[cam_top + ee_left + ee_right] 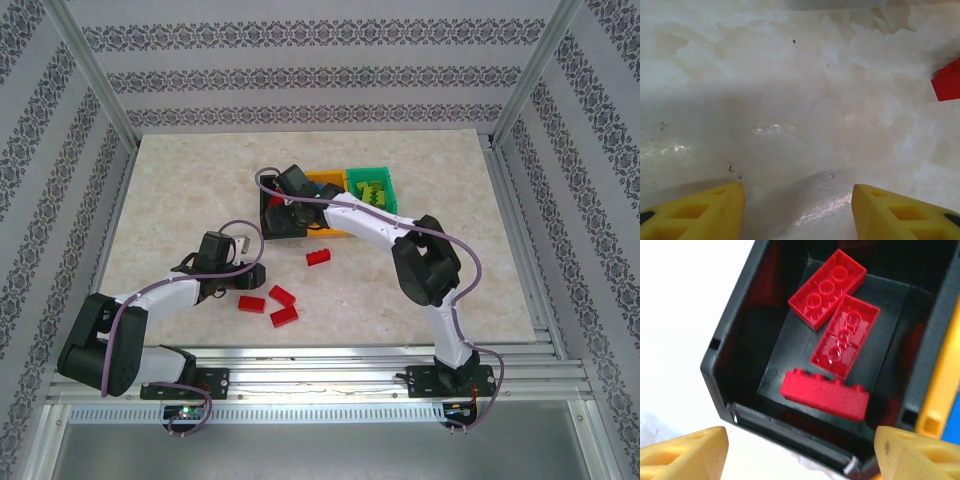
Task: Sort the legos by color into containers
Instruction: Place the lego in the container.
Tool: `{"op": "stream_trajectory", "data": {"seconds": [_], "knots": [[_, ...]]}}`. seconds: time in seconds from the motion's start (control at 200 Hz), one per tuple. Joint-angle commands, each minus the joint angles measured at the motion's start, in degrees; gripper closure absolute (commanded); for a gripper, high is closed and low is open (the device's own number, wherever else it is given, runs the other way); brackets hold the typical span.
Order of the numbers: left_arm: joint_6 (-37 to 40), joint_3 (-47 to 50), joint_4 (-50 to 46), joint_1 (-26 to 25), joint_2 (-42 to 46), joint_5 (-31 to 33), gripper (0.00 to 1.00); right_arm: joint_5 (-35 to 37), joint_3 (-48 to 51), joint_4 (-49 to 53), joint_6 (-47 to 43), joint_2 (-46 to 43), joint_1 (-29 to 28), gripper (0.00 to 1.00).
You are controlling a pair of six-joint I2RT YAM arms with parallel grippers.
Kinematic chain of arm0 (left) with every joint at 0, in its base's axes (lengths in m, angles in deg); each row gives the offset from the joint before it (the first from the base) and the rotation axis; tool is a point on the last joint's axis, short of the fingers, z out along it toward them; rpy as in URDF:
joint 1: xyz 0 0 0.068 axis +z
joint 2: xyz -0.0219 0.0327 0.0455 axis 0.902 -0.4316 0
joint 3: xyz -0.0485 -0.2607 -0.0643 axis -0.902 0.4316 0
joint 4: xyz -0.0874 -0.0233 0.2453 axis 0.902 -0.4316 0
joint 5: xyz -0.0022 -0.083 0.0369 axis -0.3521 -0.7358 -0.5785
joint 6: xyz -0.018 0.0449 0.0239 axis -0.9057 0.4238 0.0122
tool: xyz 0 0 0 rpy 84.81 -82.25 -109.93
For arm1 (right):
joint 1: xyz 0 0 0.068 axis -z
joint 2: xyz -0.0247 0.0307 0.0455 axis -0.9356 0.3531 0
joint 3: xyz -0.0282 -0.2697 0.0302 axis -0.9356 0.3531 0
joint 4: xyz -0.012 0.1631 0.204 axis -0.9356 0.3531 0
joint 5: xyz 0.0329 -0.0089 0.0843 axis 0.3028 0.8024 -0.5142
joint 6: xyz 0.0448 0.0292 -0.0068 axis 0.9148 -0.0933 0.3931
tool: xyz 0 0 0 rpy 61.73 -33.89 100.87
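Observation:
My right gripper [283, 205] [801, 440] hangs open over the black container [272, 226] [735, 355], nothing between its fingers. Three red legos lie inside: two flat with hollow undersides up [826, 287] [845, 335], one on its side [825, 394] near the front wall. Beside the black one stand the orange-yellow container [328, 180] [942, 385] and the green container [392, 203], which holds yellow-green legos [371, 190]. My left gripper [233, 283] [797, 192] is open low over bare table. Three red legos [251, 303] [282, 295] [284, 317] lie near it; one [947, 81] shows at the left wrist view's right edge.
Another red lego [319, 257] lies loose on the marble tabletop [180, 200] in front of the containers. The right arm arches from its base [455, 375] over the table's middle toward the bins. Metal frame posts stand at the table's corners.

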Motion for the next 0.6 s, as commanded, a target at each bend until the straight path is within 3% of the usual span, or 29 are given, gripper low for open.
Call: {"op": "stream_trajectory", "data": {"seconds": [0.0,0.36,0.595], "knots": [[-0.26,-0.76,1.83,0.62,0.42,-0.42,0.41,1.24,4.26,-0.54,0.36,-6.01,-0.62,0.23],[-0.33,-0.78,1.92,0.53,0.42,-0.46,0.41,3.97,26.22,-3.34,3.12,-20.41,-2.74,0.23],[-0.32,-0.74,1.91,0.56,0.31,-0.59,0.41,5.01,31.41,-3.99,5.25,-20.16,-4.72,0.23]]}}
